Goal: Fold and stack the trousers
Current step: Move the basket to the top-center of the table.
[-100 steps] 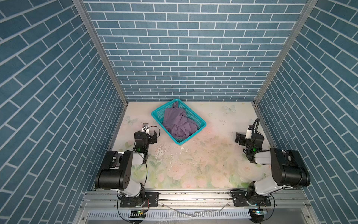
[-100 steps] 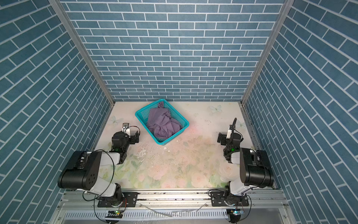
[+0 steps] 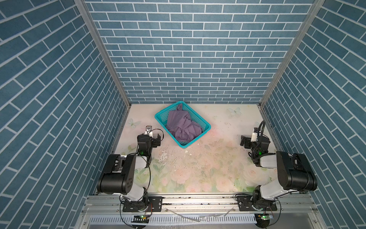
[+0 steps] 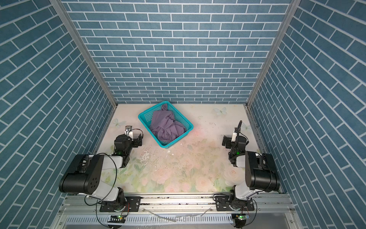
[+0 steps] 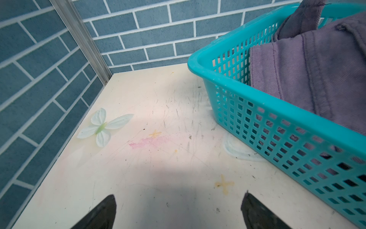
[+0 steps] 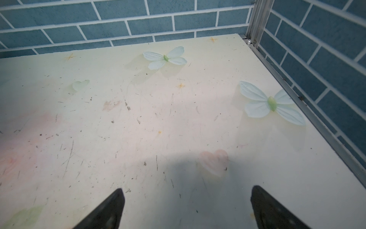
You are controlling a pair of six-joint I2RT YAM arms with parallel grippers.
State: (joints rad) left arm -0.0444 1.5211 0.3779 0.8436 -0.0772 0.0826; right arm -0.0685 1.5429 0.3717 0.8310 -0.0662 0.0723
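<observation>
The muted-purple trousers [image 3: 183, 126] [image 4: 167, 126] lie crumpled in a teal plastic basket [image 3: 196, 138] [image 4: 179, 139] at the back of the table, left of centre. One bit of cloth pokes over the far rim. My left gripper [image 3: 158, 140] [image 4: 140, 139] sits low, just left of the basket, open and empty. In the left wrist view the open left gripper [image 5: 179, 198] hangs over bare table, with the basket [image 5: 257, 123] and trousers [image 5: 309, 79] close alongside. My right gripper [image 3: 244, 141] [image 4: 225, 141] [image 6: 186, 190] rests near the right wall, open and empty, far from the basket.
The table [image 3: 198, 168] has a pale floral print with scuffs and small white crumbs [image 3: 186, 151] in front of the basket. Blue brick walls enclose it at the left, back and right. Both arms are folded back near the front rail [image 3: 198, 200].
</observation>
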